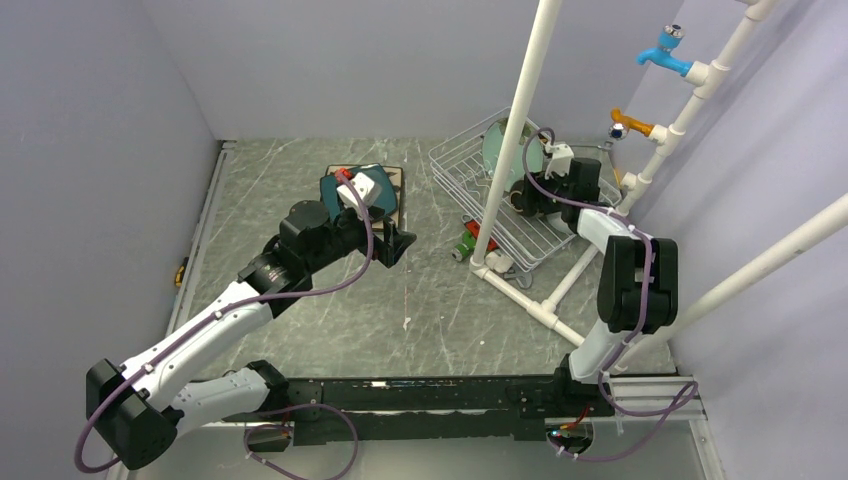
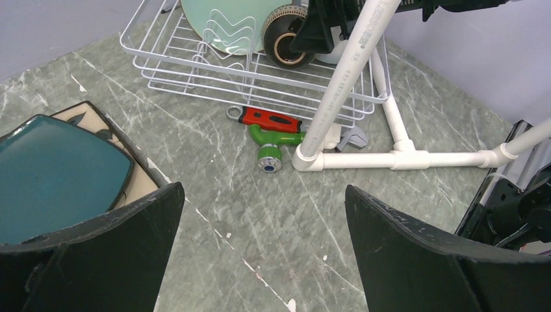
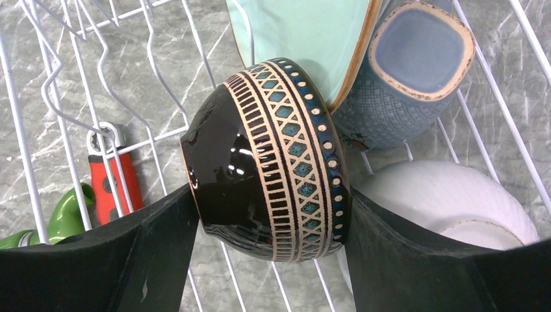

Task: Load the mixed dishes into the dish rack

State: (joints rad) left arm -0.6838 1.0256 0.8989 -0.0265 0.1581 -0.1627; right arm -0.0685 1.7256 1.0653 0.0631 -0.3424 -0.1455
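The white wire dish rack [image 1: 462, 185] stands at the back right. In it lean a mint-green round plate [image 3: 305, 32], a grey-blue mug [image 3: 403, 71] on its side and a white bowl [image 3: 448, 201]. A brown glazed bowl [image 3: 273, 162] lies on its side among them, and my right gripper [image 3: 269, 201] is shut on it, one finger at its foot and one at its rim. The teal square plate [image 2: 58, 175] lies on the cream square plate [image 2: 140, 185] at the back middle. My left gripper [image 2: 263, 192] hovers open just right of them, holding nothing.
A white pipe frame [image 2: 344, 84] rises along the rack's near side, with its base bars on the table. A red-handled tool [image 2: 269, 119] and a green fitting [image 2: 273, 140] lie between rack and pipe. Grey walls close in the left, back and right.
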